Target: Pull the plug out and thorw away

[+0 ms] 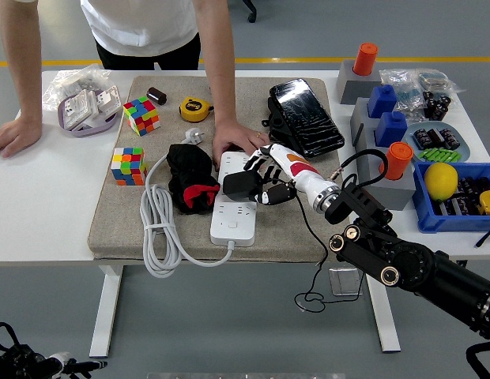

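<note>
Right arm [411,264] reaches in from the lower right, forearm angled up and left across the bench [47,213] edge. Right hand [265,180] sits over the white power strip [237,207], black fingers [257,167] curled around the black plug [239,185]. Plug is clenched in that hand, at the strip's upper half; whether its pins are clear of the sockets, cannot tell. Left hand just seen at the lower left corner.

Strip lies on the grey mat [134,225], its white cable [160,229] looped in coils to the left. A person's hand [235,140] presses flat just above the strip's far end, close to the robot's fingers. The person's other hand [14,136] rests on the bench far left.

Just left of the plug: black and red cloth [190,180]. Further left, two colour cubes [128,166]. Behind the hand, a black phone-like slab [304,114]. Yellow tape measure [195,108] near the mat's far edge. Blue bin [466,223] with yellow ball [440,180] off right.
</note>
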Tool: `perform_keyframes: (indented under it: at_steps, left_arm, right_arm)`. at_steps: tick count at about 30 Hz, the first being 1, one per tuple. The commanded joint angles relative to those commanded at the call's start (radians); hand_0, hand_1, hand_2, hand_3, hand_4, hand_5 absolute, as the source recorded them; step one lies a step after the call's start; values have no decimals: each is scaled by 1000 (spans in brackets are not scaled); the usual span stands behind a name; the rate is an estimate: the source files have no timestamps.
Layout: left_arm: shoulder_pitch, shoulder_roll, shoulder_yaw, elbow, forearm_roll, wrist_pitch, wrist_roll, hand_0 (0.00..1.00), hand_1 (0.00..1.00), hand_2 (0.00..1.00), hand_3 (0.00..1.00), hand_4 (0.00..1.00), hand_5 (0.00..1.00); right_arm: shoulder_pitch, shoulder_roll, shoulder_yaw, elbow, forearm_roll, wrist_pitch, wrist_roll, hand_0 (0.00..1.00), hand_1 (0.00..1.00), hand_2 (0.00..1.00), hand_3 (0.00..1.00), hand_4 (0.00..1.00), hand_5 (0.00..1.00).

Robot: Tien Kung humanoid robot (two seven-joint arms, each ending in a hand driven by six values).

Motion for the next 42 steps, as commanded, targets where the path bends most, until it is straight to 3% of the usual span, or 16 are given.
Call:
perform_keyframes:
  at_steps: [10,14,23,27,37,38,42]
  left_arm:
    - [-2,-1,2,0,-3,0,-2,532,663,691,654,820,702]
    - [-2,-2,6,-1,-8,1,-4,532,663,690,654,820,702]
    - [0,-2,10,1,-18,4,-7,532,663,691,654,820,701]
    - [-2,-2,13,1,-21,4,-9,532,663,690,652,819,700]
    - [1,-4,19,2,-34,8,-13,532,663,690,652,817,697]
    - [1,-4,19,2,-34,8,-13,533,663,690,651,818,699]
    - [1,-5,20,2,-36,9,-14,533,663,690,651,818,699]
  right_arm:
    - [-16,-16,-18,-34,147,12,5,294,326,389,533,928,2]
    - [-36,-28,-4,0,228,19,-1,294,325,388,532,928,2]
    - [-65,-74,145,140,194,11,-11,295,325,387,532,926,2]
    - [-73,-89,189,168,162,15,-18,298,323,385,530,926,2]
    - [-113,-137,235,134,3,106,-80,297,322,384,529,923,2]
    - [-117,-139,236,130,-9,117,-82,353,445,448,532,911,2]
    - [-128,-139,240,126,-12,139,-74,353,445,448,532,911,2]
